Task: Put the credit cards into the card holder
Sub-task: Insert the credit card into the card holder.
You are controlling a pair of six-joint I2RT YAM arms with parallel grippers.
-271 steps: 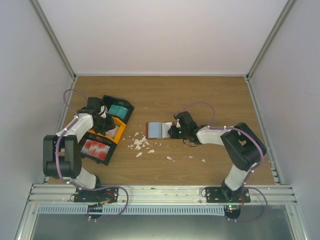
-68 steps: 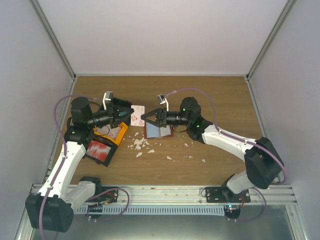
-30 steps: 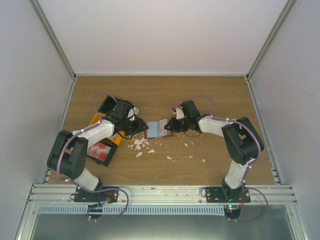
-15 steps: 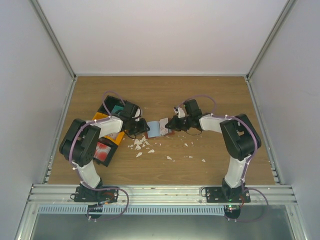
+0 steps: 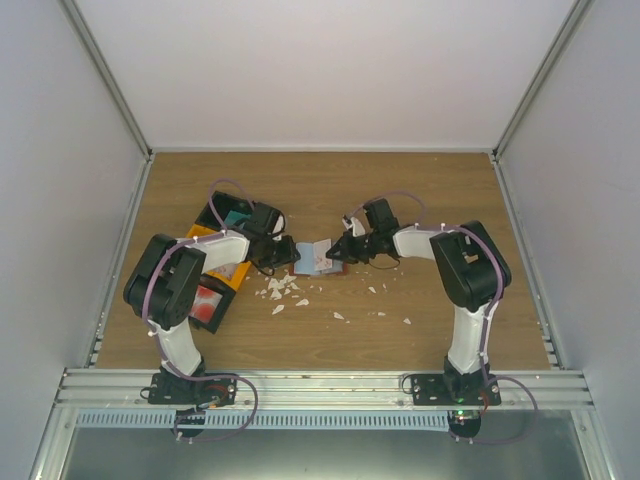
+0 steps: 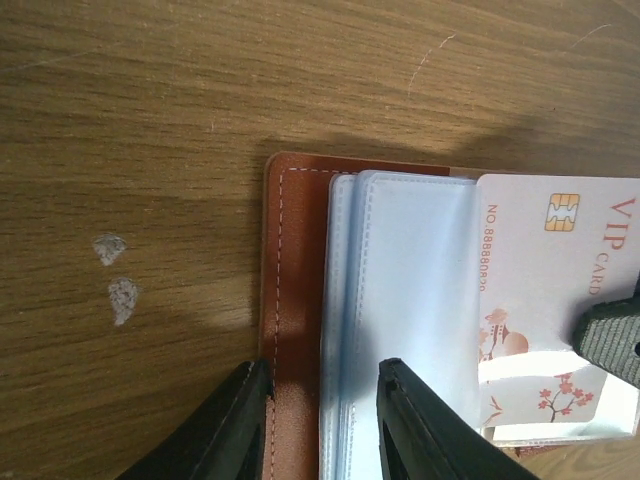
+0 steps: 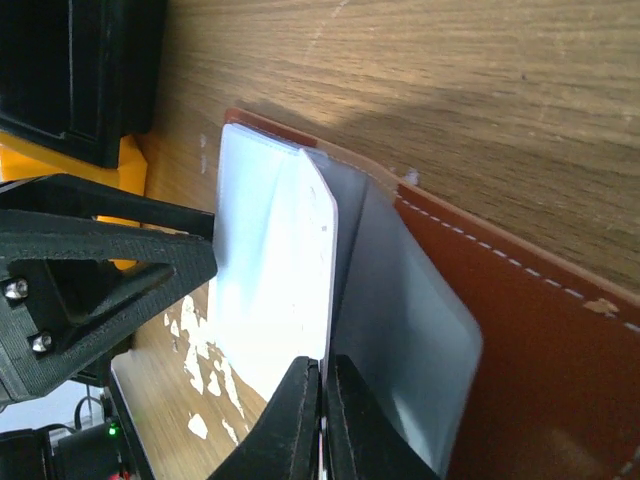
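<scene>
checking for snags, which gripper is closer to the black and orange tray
Left. The left gripper sits just beside the tray; the right gripper, holding a credit card, lies beyond the card holder.

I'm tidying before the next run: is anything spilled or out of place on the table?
Yes: small white scraps lie scattered on the table near the open card holder, like torn debris rather than cards.
</scene>
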